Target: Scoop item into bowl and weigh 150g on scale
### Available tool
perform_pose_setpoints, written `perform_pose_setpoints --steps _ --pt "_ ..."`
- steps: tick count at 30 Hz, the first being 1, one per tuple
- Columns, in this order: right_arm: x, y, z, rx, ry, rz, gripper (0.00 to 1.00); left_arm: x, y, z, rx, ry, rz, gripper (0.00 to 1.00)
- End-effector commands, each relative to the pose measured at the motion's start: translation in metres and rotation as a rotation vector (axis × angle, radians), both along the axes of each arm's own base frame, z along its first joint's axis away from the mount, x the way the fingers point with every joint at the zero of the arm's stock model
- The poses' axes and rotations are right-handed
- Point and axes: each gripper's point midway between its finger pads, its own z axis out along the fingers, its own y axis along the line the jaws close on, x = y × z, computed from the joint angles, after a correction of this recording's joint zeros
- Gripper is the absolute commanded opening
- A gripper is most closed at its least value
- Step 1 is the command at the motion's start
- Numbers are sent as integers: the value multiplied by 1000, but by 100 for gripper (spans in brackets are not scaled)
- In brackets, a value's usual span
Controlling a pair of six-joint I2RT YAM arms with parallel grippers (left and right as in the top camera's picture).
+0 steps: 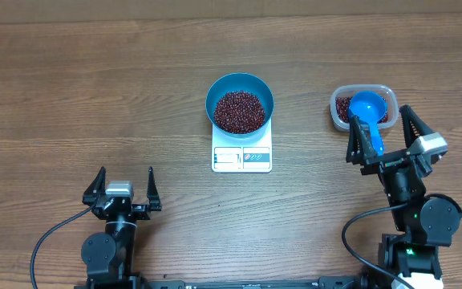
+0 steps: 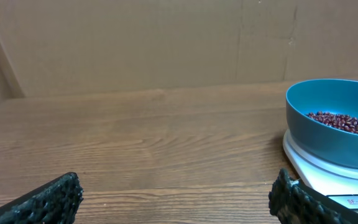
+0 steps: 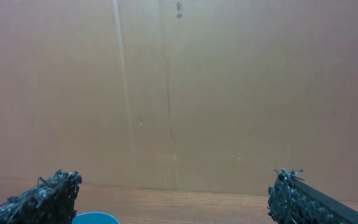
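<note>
The teal-blue bowl [image 1: 224, 83] stands on the white scale [image 1: 241, 157] at the table's middle, with a heap of dark red-brown beans [image 1: 240, 111] inside. In the left wrist view the bowl [image 2: 331, 140], its beans [image 2: 347, 122] and the scale [image 2: 312, 169] are at the right. My left gripper [image 1: 126, 172] is open near the front left edge, nothing between its fingers [image 2: 176, 190]. My right gripper [image 1: 380, 119] is open at the front of the bean tub, and the blue scoop's handle [image 1: 373, 138] lies between its fingers as seen from above. The bowl's rim just peeks in at the lower left of the right wrist view.
A clear plastic tub [image 1: 336, 100] at the right holds more beans and the blue scoop's cup [image 1: 367, 104]. A brown cardboard wall [image 3: 179, 81] rises behind the table. Bare wood lies between the left gripper and the scale.
</note>
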Motion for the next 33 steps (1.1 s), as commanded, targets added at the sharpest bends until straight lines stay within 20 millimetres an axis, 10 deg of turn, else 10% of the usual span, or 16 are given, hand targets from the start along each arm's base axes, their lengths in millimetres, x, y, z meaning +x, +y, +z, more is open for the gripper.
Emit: perform_pose_setpoints --steps 1,33 --pt "-3 -2 2 13 -15 -6 100 0 3 0 -15 -3 17 99" --pt "-28 -6 -109 101 211 -40 100 0 3 0 -15 -3 17 100"
